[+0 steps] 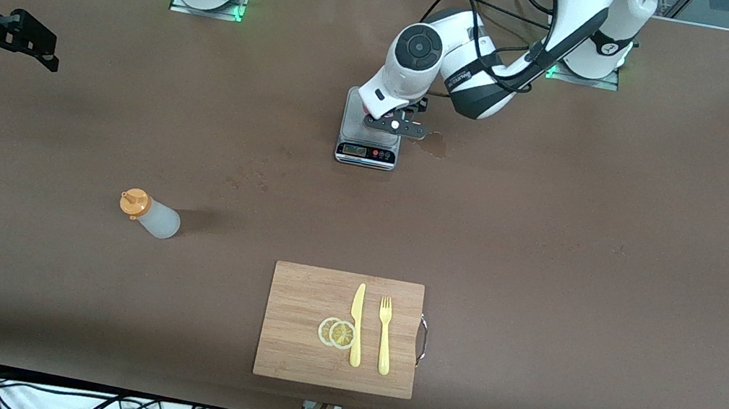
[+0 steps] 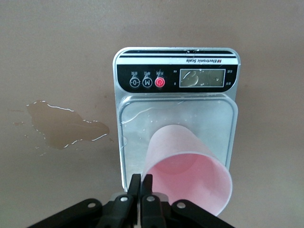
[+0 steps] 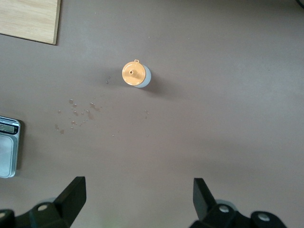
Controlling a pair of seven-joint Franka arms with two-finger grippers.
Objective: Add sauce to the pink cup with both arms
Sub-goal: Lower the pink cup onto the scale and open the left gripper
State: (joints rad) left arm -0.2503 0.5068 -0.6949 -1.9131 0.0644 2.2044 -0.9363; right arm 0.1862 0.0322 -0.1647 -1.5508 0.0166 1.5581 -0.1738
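The pink cup (image 2: 190, 171) stands upright on the grey kitchen scale's (image 2: 175, 78) plate. My left gripper (image 2: 141, 178) is shut on the cup's rim, one finger inside and one outside. In the front view the left gripper (image 1: 392, 123) is over the scale (image 1: 367, 152), and the wrist hides most of the cup. The sauce bottle (image 1: 151, 214) with its orange cap stands alone on the table, toward the right arm's end and nearer the front camera than the scale. My right gripper (image 1: 42, 47) is open and empty, high above the table. In the right wrist view (image 3: 137, 183) it is well apart from the bottle (image 3: 135, 75).
A brownish puddle (image 1: 434, 144) lies on the table beside the scale, also in the left wrist view (image 2: 64, 126). A wooden cutting board (image 1: 311, 313) near the front edge holds a yellow knife (image 1: 356, 324), a yellow fork (image 1: 384, 336) and lemon slices (image 1: 337, 332).
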